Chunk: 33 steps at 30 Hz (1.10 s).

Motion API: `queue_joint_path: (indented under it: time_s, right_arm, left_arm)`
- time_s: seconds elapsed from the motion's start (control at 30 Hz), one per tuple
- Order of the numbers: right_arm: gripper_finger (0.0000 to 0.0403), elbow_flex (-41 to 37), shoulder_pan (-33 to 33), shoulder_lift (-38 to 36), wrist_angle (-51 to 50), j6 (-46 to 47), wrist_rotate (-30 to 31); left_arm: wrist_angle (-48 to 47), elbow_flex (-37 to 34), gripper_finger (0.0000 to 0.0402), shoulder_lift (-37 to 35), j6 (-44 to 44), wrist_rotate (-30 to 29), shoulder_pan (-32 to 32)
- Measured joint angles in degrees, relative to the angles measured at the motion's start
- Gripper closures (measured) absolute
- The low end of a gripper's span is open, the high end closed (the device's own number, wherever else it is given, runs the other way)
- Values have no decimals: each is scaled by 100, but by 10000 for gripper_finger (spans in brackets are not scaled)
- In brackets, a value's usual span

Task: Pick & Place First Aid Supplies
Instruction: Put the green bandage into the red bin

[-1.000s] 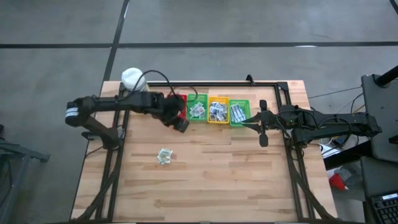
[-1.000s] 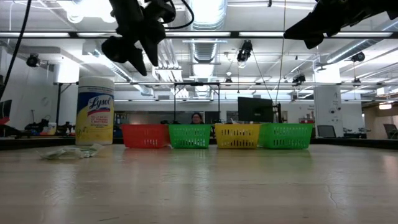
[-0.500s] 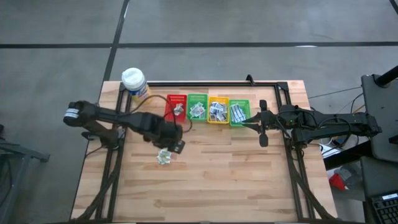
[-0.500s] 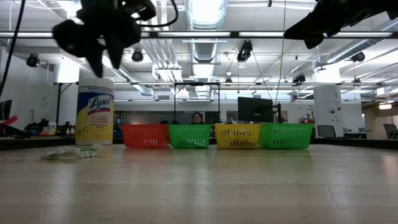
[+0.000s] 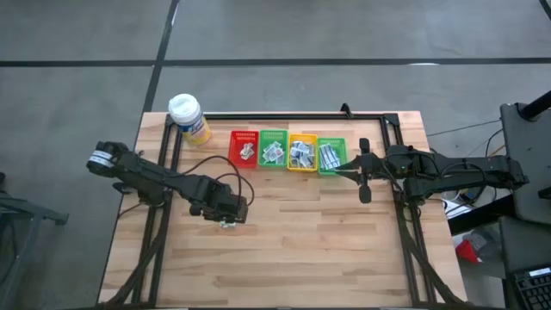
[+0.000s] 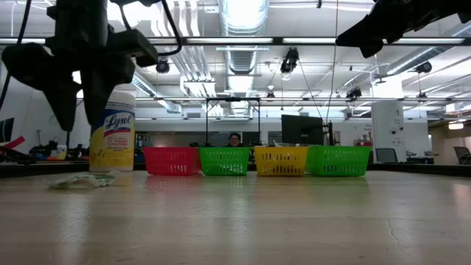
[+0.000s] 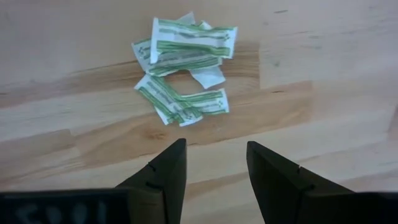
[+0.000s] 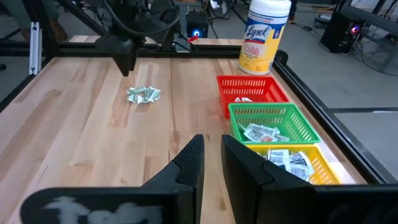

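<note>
High view: left gripper over packet pile on wooden table; four plastic baskets at far edge.

Left wrist view: flat green-striped paper packets, long axes mixed, count unclear; jaws apart, empty.

Right wrist view: right gripper fingers narrowly apart, empty.

Grey concrete floor surrounds the wooden table. Low view: open hall, ceiling ducts and bright strip lights overhead. A monitor and a seated person behind.
</note>
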Motion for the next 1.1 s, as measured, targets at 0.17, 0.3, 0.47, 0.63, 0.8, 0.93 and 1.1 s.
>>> queue_joint_path:
  time_s: [0.17,0.3,0.47,0.63,0.8,0.93,1.1]
  right_arm:
    - [351,-1,0,1,0,1,0]
    - [351,-1,0,1,0,0,0]
    - [351,0,0,-2,0,0,0]
    - [351,0,0,1,0,3,0]
    - [351,0,0,0,0,3,0]
    - [351,-2,0,-1,0,1,0]
    - [351,-2,0,-2,-2,2,0]
  left_arm:
    - [430,-373,241,2,-222,126,-30]
    - [827,-648,241,2,-372,227,-30]
    - [1252,-935,241,2,-539,255,-30]
    - [1310,-1092,241,2,-638,256,-28]
    - [1305,-1229,241,2,-693,254,-28]
    - [1300,-1321,241,2,-701,251,-28]
    - [1311,-1447,241,2,-753,244,-26]
